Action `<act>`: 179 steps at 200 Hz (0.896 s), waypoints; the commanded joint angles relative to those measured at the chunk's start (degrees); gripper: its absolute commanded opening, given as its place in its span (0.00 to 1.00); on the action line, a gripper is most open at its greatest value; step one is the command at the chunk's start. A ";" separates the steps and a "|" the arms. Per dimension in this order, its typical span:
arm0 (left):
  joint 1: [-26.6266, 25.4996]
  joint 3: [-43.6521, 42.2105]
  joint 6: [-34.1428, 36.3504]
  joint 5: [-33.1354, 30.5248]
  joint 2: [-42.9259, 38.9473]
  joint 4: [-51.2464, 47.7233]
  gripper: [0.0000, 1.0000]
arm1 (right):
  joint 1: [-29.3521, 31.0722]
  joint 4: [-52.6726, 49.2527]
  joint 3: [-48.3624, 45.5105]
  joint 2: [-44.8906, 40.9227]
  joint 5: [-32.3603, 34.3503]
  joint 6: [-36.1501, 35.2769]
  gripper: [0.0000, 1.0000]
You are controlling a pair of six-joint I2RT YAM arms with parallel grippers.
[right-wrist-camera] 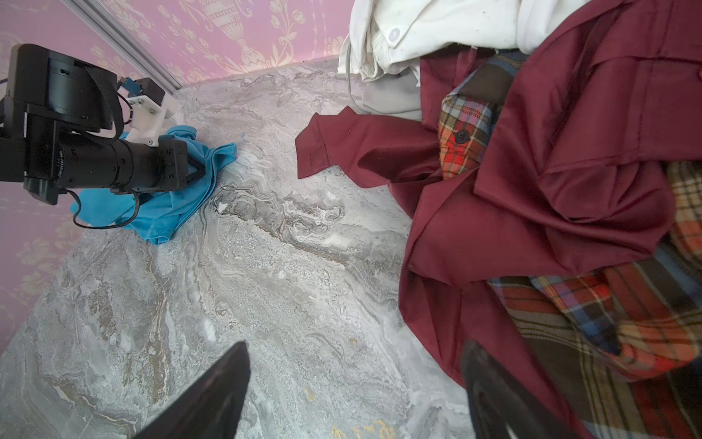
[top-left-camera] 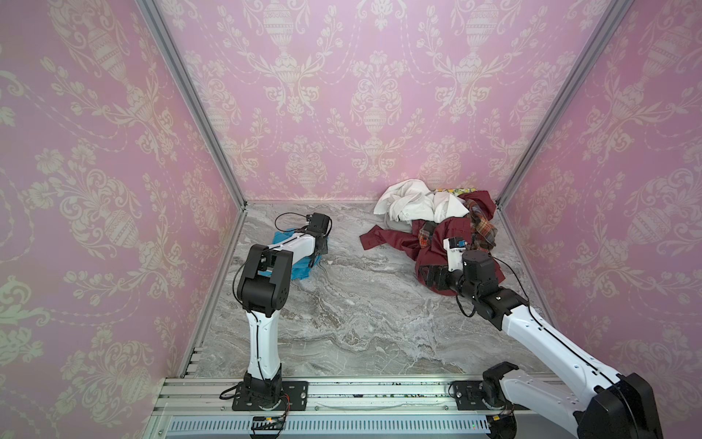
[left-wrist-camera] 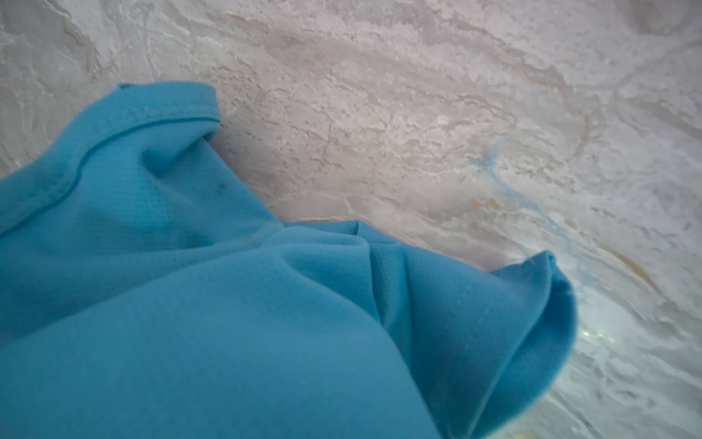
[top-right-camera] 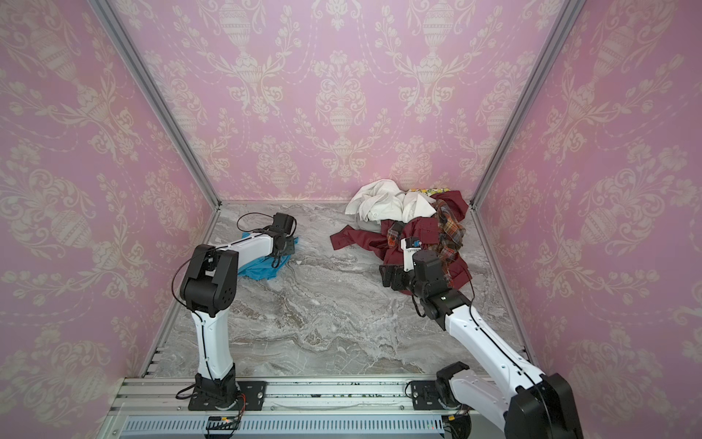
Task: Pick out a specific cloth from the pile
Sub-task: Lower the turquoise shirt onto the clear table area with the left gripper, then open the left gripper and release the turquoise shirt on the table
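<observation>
Marbled grey tabletop (top-left-camera: 361, 323) carries two separate heaps. At the far right, against the back wall, sits the pile (top-left-camera: 437, 224) of white, maroon and plaid garments. The cloth (top-left-camera: 300, 271), turquoise, lies crumpled at the far left, well apart from it, probably so it counts as picked out. The left gripper (right-wrist-camera: 192, 167) rests its tip on the cloth; whether its jaws pinch a fold I cannot tell. The right gripper (right-wrist-camera: 353, 399) hovers at the pile's near edge, spread wide and empty.
</observation>
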 commanded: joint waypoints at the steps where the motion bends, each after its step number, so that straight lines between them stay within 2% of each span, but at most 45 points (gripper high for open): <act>1: 3.67 0.96 -3.82 4.54 2.98 -3.24 0.17 | 0.47 -0.13 -0.75 -1.09 1.09 0.33 0.88; 62: 12.11 10.12 -9.54 9.64 7.28 -7.19 0.21 | 0.45 0.75 -0.99 0.30 0.35 -0.94 0.89; 94: 17.05 11.24 -16.25 11.23 8.99 -4.66 0.22 | 0.42 6.45 -2.42 0.64 -5.09 -2.27 0.89; 118: 18.18 14.78 -16.84 9.89 10.04 -5.85 0.25 | 1.24 9.69 -2.04 1.50 -9.20 -4.58 0.89; 162: 18.70 24.01 -17.70 10.58 14.27 -11.41 0.36 | 5.56 11.67 1.08 6.02 -10.38 -8.98 0.89; 179: 18.48 24.97 -17.76 11.56 14.19 -11.67 0.50 | 6.86 11.67 1.94 7.37 -9.91 -9.09 0.89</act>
